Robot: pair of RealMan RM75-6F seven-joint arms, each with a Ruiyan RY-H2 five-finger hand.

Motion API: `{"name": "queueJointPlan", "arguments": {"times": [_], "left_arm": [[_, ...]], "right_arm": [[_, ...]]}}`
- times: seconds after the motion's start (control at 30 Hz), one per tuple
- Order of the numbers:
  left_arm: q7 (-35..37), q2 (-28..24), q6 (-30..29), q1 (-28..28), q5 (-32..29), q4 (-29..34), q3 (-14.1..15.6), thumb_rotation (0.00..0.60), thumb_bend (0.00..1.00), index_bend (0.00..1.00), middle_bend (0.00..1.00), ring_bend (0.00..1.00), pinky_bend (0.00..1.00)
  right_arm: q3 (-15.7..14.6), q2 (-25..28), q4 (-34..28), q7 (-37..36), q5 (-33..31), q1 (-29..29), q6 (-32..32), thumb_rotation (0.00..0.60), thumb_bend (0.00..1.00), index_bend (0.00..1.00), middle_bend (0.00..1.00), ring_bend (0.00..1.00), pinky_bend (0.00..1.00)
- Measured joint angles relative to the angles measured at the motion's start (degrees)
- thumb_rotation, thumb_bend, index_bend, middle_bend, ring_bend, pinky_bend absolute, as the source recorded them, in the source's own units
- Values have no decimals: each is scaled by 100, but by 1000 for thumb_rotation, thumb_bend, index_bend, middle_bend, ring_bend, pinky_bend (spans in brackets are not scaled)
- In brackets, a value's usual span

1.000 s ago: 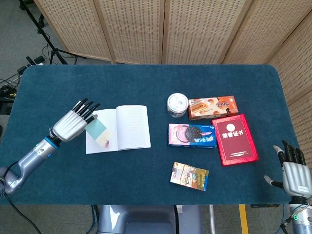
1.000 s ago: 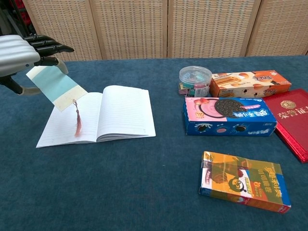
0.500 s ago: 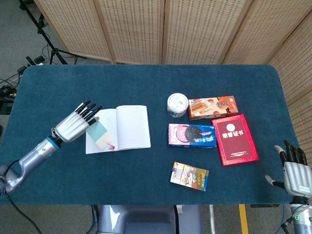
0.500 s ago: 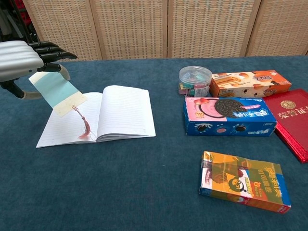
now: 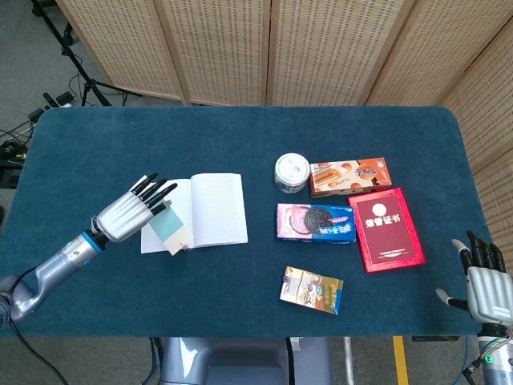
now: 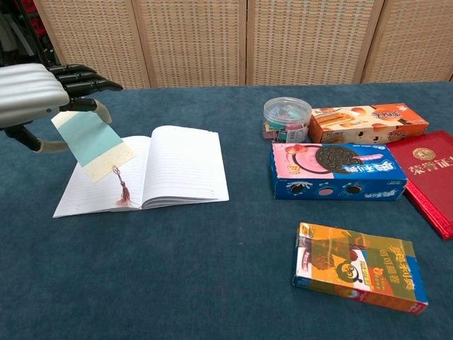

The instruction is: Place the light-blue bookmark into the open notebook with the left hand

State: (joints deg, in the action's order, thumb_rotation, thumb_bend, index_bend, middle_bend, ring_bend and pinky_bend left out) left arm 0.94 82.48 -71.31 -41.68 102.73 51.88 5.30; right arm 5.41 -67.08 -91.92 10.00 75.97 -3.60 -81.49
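My left hand [image 5: 132, 212] [image 6: 39, 86] pinches the top of the light-blue bookmark [image 5: 170, 230] [image 6: 93, 143] and holds it tilted over the left page of the open notebook [image 5: 210, 207] [image 6: 173, 166]. The bookmark's cream lower end and red tassel [image 6: 123, 193] hang down onto that page. The notebook lies flat, its lined pages facing up. My right hand [image 5: 485, 287] hovers at the table's near right corner, fingers spread, holding nothing.
Right of the notebook lie a clear round tub [image 5: 292, 172], an orange biscuit box [image 5: 350, 176], an Oreo box [image 5: 316, 222], a red certificate booklet [image 5: 389, 228] and a small snack box [image 5: 312, 289]. Wicker screens stand behind the table.
My left hand has moved down and slightly right, lowering the bookmark closer to the left page. The tassel now bunches on the paper. The right hand has stayed put.
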Motion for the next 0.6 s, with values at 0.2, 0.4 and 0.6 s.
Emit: {"name": "queueJointPlan", "arguments": {"times": [0.2, 0.4, 0.6], "left_arm": [[46, -53, -127, 21, 19, 66, 2, 600, 285, 385, 0, 0, 0], [116, -58, -219, 60, 65, 18, 40, 600, 285, 385, 0, 0, 0], [124, -94, -113, 65, 49, -24, 78, 600, 285, 385, 0, 0, 0]], "right_arm": [[-12, -7, -2, 8, 31, -6, 1, 600, 105, 122, 0, 0, 0], [-21, -9, -10, 21, 37, -6, 4, 600, 105, 122, 0, 0, 0], [-17, -2, -14, 7, 32, 1, -6, 600, 105, 122, 0, 0, 0]]}}
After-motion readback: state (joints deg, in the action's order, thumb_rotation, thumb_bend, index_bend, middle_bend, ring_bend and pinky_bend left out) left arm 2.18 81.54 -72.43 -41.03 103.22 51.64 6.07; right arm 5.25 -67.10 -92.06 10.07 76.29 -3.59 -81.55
